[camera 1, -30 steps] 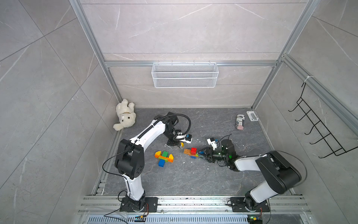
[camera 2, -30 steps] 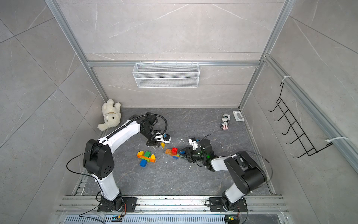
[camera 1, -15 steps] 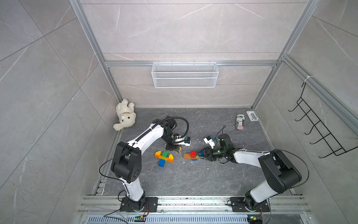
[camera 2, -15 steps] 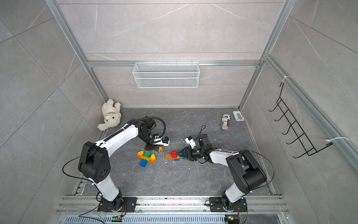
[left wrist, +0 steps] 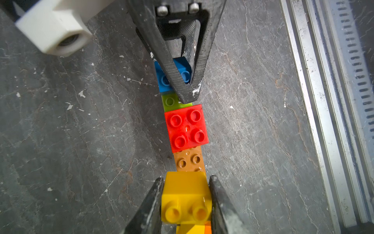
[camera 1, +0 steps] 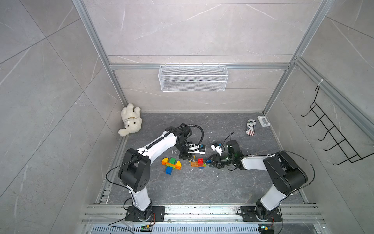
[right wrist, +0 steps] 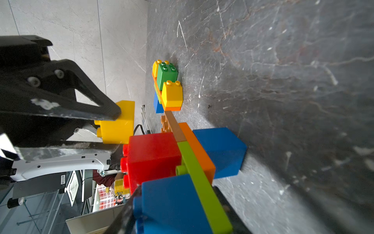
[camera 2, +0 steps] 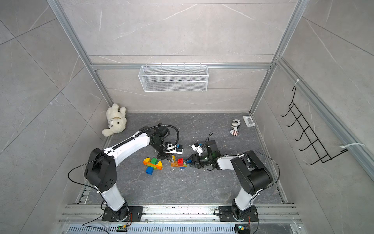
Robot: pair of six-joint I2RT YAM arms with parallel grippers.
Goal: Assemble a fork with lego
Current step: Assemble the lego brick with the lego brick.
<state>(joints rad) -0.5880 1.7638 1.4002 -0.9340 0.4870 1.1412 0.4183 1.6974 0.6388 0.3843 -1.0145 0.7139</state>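
Grey tiled walls (camera 1: 182,30) close round a dark stone-look table (camera 1: 202,188); nearest, along its front edge, runs a metal rail (camera 1: 202,210). At mid-table sits the lego (camera 2: 154,161) in two lots. A pronged cluster (camera 1: 171,164) of orange, yellow, green and blue lies free; just beside it is a handle strip (camera 1: 198,163) of brown, lime and orange plates carrying a red brick (left wrist: 186,127).

The right gripper (camera 1: 210,161) is clamped on the strip's blue-capped end, one finger above and one below. The left gripper (left wrist: 186,180) is closed on a yellow brick (left wrist: 185,194), held over the brown end and seemingly not yet seated.

These bricks look light, stiff and glossy, so the flat side walls are the place to pinch, never the studs. The thin plates would likely lever apart under an off-centre push; pressing straight down while the other end is steadied seems wise.

Beyond, well apart, lie a teddy bear (camera 1: 130,121) and a can (camera 1: 251,127); a wire basket (camera 1: 193,79) hangs on the back wall.
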